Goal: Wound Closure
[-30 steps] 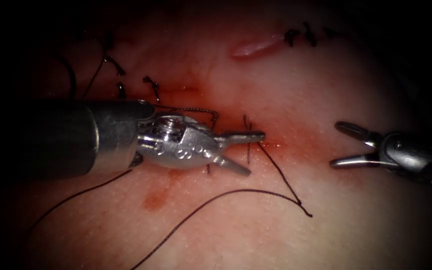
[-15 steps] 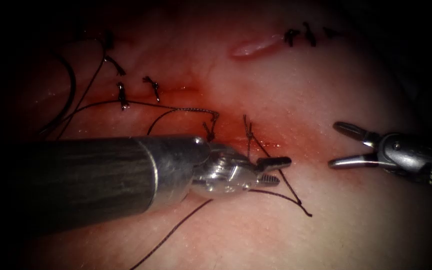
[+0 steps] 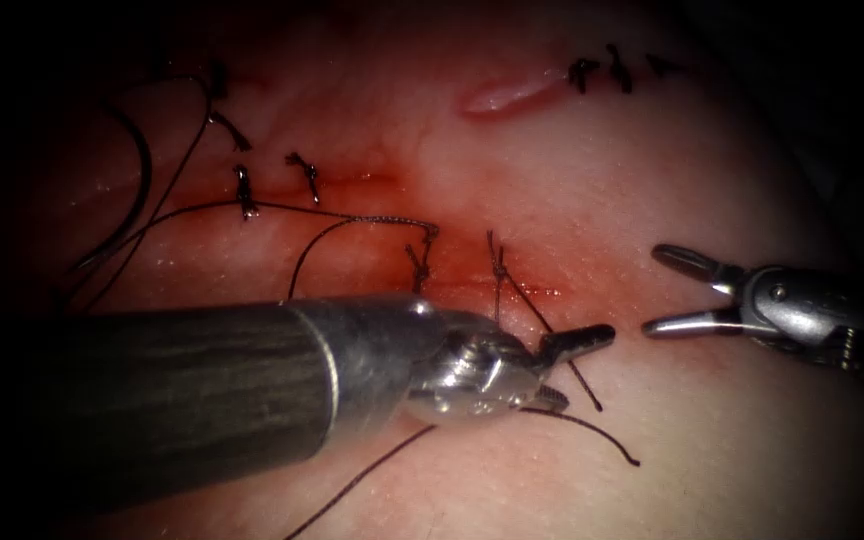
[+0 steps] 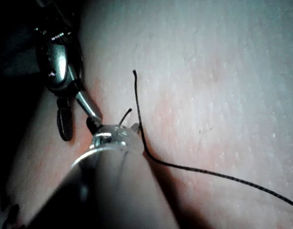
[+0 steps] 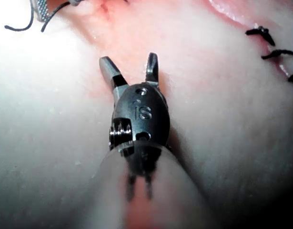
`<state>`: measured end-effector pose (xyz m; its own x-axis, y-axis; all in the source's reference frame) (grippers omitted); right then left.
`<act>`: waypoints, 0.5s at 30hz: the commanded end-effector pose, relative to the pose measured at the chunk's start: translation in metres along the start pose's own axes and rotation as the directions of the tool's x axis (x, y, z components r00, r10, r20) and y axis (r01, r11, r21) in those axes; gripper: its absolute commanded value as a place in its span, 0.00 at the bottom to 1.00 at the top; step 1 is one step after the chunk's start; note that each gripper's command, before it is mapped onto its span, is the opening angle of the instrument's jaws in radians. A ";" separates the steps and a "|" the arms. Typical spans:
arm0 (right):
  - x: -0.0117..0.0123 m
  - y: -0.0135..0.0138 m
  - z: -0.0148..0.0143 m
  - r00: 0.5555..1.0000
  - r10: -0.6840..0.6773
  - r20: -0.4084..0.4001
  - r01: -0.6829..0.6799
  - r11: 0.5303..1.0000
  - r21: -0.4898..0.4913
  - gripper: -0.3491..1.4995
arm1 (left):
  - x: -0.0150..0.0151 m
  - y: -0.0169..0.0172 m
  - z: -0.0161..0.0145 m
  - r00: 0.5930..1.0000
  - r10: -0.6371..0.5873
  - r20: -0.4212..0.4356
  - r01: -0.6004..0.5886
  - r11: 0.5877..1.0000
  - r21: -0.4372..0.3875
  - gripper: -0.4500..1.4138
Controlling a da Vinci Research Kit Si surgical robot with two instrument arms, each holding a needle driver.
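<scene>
Several knotted stitches (image 3: 243,190) already sit along the cut (image 3: 432,275), so closure looks well along; the stretch of cut nearest the right tool (image 3: 674,290) has no stitch visible and seems to be what's left. That tool hangs just right of the cut, jaws spread, holding nothing. Left tool (image 3: 567,365) sits low over the cut's right end among loose thread (image 3: 592,425); jaws look parted, can't tell if thread is caught. Needle (image 3: 132,195) lies free on the tissue (image 3: 712,460) far left of the cut, not in it.
</scene>
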<state>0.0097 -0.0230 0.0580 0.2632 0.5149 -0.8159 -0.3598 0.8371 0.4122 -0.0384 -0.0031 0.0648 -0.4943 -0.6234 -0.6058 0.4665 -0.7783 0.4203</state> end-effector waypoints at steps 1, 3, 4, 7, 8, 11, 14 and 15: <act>0.0000 -0.0001 0.0011 1.000 0.000 -0.003 0.000 1.000 0.001 0.73 | -0.0001 -0.0004 0.0008 1.000 0.004 0.002 -0.004 1.000 0.001 0.59; 0.0000 -0.0002 0.0010 1.000 0.005 -0.003 -0.005 1.000 0.002 0.73 | -0.0003 -0.0005 0.0011 1.000 0.014 0.004 -0.014 1.000 0.005 0.58; -0.0001 -0.0002 0.0010 1.000 0.005 -0.003 -0.005 1.000 0.003 0.73 | -0.0004 -0.0006 0.0012 1.000 0.013 0.004 -0.013 1.000 0.008 0.56; -0.0002 -0.0003 0.0010 1.000 0.004 -0.004 -0.004 1.000 0.003 0.73 | -0.0005 -0.0006 0.0016 1.000 0.030 0.009 -0.030 0.999 0.020 0.47; -0.0002 -0.0002 0.0009 1.000 0.004 -0.004 -0.004 1.000 0.004 0.71 | -0.0003 -0.0005 0.0018 0.999 0.030 0.012 -0.031 0.999 0.026 0.35; -0.0002 0.0003 0.0006 1.000 0.004 -0.001 -0.004 1.000 0.001 0.68 | 0.0000 -0.0005 0.0018 0.999 0.035 0.015 -0.035 0.999 0.026 0.08; -0.0002 0.0002 0.0007 1.000 0.004 -0.003 -0.004 1.000 0.004 0.66 | 0.0000 -0.0007 0.0015 0.999 0.039 0.012 -0.040 0.999 0.029 0.00; -0.0001 0.0002 0.0008 1.000 0.004 -0.007 -0.004 1.000 0.020 0.65 | -0.0002 -0.0008 0.0012 0.999 0.037 0.009 -0.037 0.999 0.034 0.00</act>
<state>0.0094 -0.0229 0.0580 0.2502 0.5168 -0.8187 -0.3145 0.8432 0.4361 -0.0386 -0.0022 0.0646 -0.4795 -0.6497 -0.5898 0.4513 -0.7590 0.4693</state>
